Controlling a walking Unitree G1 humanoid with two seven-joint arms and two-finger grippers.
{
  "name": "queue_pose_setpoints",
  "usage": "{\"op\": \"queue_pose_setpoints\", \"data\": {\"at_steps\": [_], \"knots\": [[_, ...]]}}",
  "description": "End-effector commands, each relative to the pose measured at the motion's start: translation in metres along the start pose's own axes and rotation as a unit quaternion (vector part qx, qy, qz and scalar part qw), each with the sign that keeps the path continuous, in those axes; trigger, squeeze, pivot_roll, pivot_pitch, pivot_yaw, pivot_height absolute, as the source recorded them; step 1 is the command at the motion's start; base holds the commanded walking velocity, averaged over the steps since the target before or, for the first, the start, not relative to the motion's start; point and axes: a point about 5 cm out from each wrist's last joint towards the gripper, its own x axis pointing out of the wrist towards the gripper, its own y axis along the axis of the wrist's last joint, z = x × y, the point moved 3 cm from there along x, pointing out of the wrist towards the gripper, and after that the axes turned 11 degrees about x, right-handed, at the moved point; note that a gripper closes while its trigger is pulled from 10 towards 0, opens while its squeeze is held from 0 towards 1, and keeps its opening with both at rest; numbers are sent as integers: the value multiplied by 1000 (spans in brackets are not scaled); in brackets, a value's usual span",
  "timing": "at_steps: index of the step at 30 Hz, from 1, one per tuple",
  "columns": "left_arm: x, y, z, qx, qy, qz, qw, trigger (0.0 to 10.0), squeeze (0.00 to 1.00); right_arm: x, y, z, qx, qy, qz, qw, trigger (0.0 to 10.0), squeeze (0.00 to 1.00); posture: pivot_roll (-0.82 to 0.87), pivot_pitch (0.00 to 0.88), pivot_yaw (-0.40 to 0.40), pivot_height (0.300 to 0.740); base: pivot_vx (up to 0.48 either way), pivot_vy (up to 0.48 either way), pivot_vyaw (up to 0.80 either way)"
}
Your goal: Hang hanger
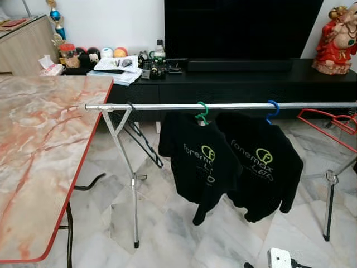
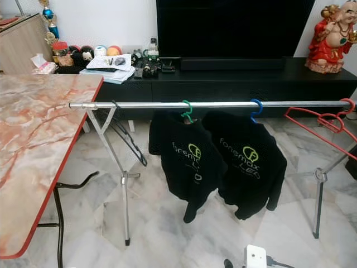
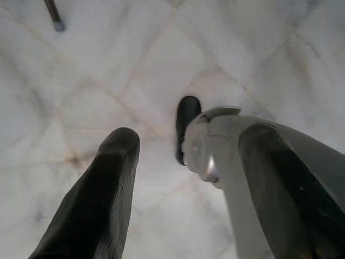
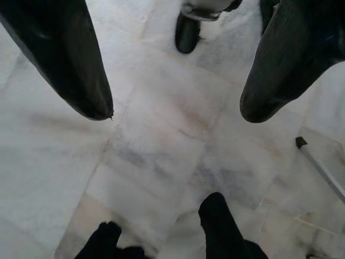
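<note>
A silver clothes rail [image 1: 167,106] runs across in front of me on folding legs. An empty black hanger [image 1: 140,137] hangs near the rail's left end. Two black printed shirts hang in the middle, one on a green hanger [image 1: 202,113] and one on a blue hanger [image 1: 272,111]. Empty red hangers [image 2: 323,125] hang at the right end. Both my arms hang low over the marble floor. My left gripper [image 3: 188,135] is open with nothing between its fingers. My right gripper [image 4: 178,112] is open too, with the shirt sleeves [image 4: 221,226] showing beyond it.
A marble-patterned table with a red edge [image 1: 83,162] stands close on the left, next to the rail's left leg [image 1: 127,167]. Behind the rail are a long black TV cabinet [image 1: 251,81] with clutter and a red statue [image 1: 337,39]. Open floor lies below the shirts.
</note>
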Motion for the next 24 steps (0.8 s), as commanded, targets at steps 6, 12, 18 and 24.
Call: {"op": "queue_pose_setpoints", "data": {"at_steps": [6, 12, 18, 24], "knots": [[-2, -15, 4, 3, -6, -19, 1000, 10000, 0, -1, 1, 4, -1, -5, 10, 1000, 10000, 0, 68, 26, -61, 740, 352, 0, 479], [-3, -17, 5, 16, -12, -22, 1000, 10000, 0, -2, -1, 4, 10, -8, 13, 1000, 10000, 0, 52, 17, -46, 740, 363, 0, 0], [-2, -13, 4, 21, -12, -17, 1000, 10000, 0, -1, -1, -1, -2, -1, 12, 1000, 10000, 0, 72, 8, -31, 740, 367, 0, 510], [-1, -11, 7, 28, -13, -18, 999, 10000, 0, 0, -2, -9, 8, 22, 10, 1000, 10000, 0, 72, 0, -11, 740, 368, 0, 800]]}}
